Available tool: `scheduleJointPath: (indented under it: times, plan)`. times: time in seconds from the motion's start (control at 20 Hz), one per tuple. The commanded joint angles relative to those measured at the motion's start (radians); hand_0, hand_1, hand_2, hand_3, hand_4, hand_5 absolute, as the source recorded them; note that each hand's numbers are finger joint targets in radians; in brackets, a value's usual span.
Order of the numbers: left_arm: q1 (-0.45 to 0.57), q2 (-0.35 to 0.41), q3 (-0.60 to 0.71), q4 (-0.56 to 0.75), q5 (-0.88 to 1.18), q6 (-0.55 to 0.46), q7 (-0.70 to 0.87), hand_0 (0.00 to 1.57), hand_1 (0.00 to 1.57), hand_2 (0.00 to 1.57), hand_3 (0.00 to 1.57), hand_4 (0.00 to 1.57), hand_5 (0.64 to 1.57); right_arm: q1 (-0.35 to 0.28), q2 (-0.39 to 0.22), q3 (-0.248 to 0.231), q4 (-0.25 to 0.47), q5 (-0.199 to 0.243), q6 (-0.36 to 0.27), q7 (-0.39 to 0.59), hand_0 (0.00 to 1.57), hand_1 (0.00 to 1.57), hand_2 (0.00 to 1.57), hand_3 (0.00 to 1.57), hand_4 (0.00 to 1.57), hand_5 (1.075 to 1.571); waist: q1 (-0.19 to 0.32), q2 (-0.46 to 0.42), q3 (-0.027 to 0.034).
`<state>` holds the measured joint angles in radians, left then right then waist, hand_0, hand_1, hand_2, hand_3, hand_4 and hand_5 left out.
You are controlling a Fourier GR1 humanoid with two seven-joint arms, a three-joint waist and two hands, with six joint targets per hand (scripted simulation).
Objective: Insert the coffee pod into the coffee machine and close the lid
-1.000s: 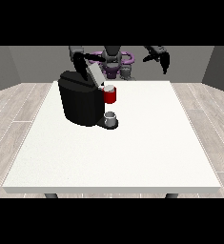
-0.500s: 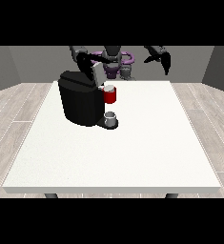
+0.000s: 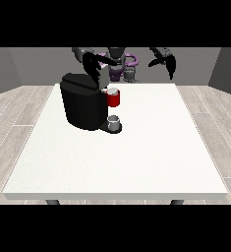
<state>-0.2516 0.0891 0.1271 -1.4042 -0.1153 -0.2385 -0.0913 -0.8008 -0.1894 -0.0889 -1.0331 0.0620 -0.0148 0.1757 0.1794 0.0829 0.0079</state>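
Coffee machine (image 3: 83,102): a squat black block on the far left part of the white table (image 3: 136,152), its front turned toward the view's right. Its long axis runs upright, a little taller than it is wide.
Lid (image 3: 101,78): a grey flap at the machine's top right corner, standing tilted up, so the top is open.
Red thing at the machine (image 3: 114,99): a short red cylinder with a pale top, upright at the machine's front, just under the raised lid.
Grey thing (image 3: 114,122): a small grey cup shape, upright on the machine's black base, right below the red thing. I cannot tell whether it is the pod.
Pod: I cannot pick it out for certain anywhere.
My hand at the view's left (image 3: 94,64): over the machine's top, right at the raised lid. Its dark fingers blend with the lid and the black body, so I cannot tell whether they are spread or closed on anything.
My hand at the view's right (image 3: 165,62): raised above the table's far edge, well apart from the machine, fingers hanging curved downward and holding nothing.
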Motion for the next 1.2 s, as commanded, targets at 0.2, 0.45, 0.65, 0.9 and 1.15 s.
scheduleJointPath:
  times: [0.2,0.45,0.65,0.9,1.15]
  plan:
    - [-0.030,-0.008,-0.028,0.010,-0.003,-0.017,-0.006,0.00,0.00,0.00,0.00,0.36,1.571,-0.117,0.035,0.087,-0.056,0.074,-0.012,0.037,0.00,0.00,0.00,0.00,0.09,1.571,0.101,0.002,-0.0089]
    - [-0.079,-0.017,-0.040,0.018,-0.020,-0.002,-0.038,0.00,0.00,0.00,0.00,0.44,1.571,-0.198,-0.005,0.066,-0.086,0.103,-0.038,0.065,0.00,0.00,0.00,0.00,0.26,1.571,0.155,0.081,-0.0090]
    - [-0.083,-0.031,-0.063,-0.001,-0.018,-0.013,-0.022,0.00,0.00,0.00,0.00,0.40,1.571,-0.183,-0.019,0.043,-0.105,0.099,-0.041,0.089,0.00,0.00,0.00,0.00,0.10,1.571,0.205,0.097,-0.0073]
    - [-0.102,-0.031,-0.079,-0.010,0.012,-0.063,-0.042,0.00,0.00,0.00,0.00,0.44,1.571,-0.188,-0.072,0.042,-0.172,0.130,-0.037,0.163,0.00,0.00,0.00,0.00,0.00,1.571,0.287,0.127,-0.0079]
    - [-0.168,-0.024,-0.091,-0.003,-0.005,-0.064,-0.034,0.00,0.00,0.00,0.00,0.43,1.571,-0.214,-0.123,0.025,-0.246,0.136,-0.018,0.240,0.00,0.00,0.00,0.00,0.00,1.571,0.328,0.187,-0.0065]
